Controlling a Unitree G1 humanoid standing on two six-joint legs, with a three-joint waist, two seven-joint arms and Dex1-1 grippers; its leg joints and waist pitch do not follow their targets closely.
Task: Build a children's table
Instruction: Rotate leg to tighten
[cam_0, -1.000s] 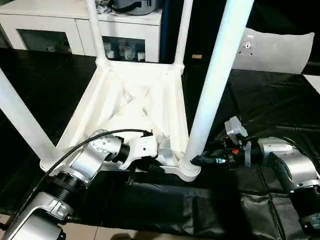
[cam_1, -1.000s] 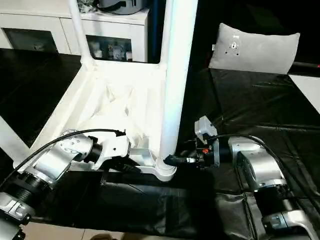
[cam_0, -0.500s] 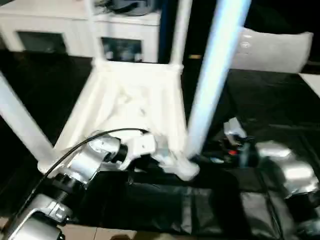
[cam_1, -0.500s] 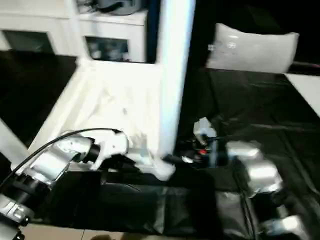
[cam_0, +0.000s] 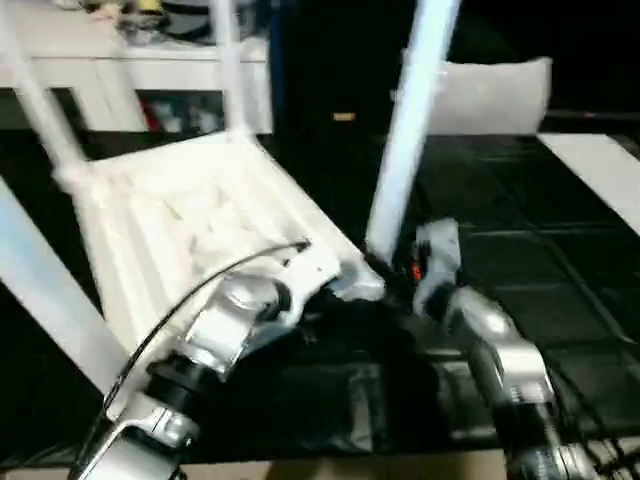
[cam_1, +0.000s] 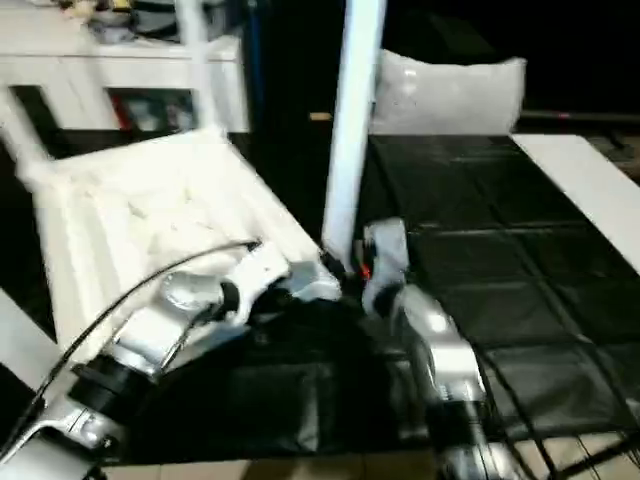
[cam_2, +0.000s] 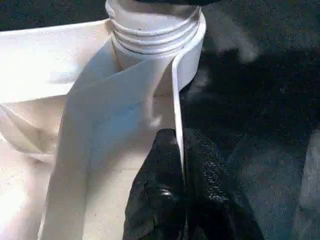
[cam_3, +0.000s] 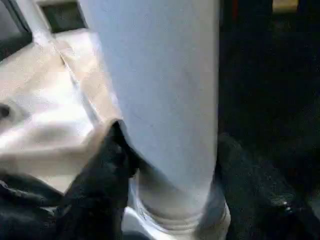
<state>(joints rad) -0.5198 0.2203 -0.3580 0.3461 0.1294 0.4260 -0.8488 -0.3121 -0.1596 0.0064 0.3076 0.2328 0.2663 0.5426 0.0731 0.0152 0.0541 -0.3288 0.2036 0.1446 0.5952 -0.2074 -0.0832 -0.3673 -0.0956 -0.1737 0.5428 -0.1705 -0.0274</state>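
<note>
Tabletop (cam_0: 190, 215) of white plastic lies upside down on a black sheeted surface (cam_0: 560, 280) in the left eye view, ribbed underside up, blurred throughout. Four white legs stand up from its corners: the near right leg (cam_0: 408, 130) rises out of frame at the top, the near left leg (cam_0: 45, 300) is cut by the left edge, and the two far legs are partly cropped. The left gripper (cam_0: 312, 312) sits at the tabletop's near rim, its tips too dark to make out here. The right gripper (cam_0: 385, 272) reaches the foot of the near right leg. Behind stand a white cabinet (cam_0: 130, 70) and a grey pillow (cam_0: 490, 95).

Right eye view shows the same layout, with the near right leg (cam_1: 355, 120) upright beside the right arm's silver forearm (cam_1: 435, 340); the socket at its foot is hidden behind the wrist.

Left wrist view is clearer: the black jaws are clenched on the thin edge of the tabletop's rim (cam_2: 176, 100), one finger on each side, just short of the round corner socket (cam_2: 155, 30), whose top is cut off.

Right wrist view has the leg (cam_3: 160, 85) standing between the two black fingers (cam_3: 107, 165); the jaws straddle it near its base, but whether they press on it or stand released cannot be told.
</note>
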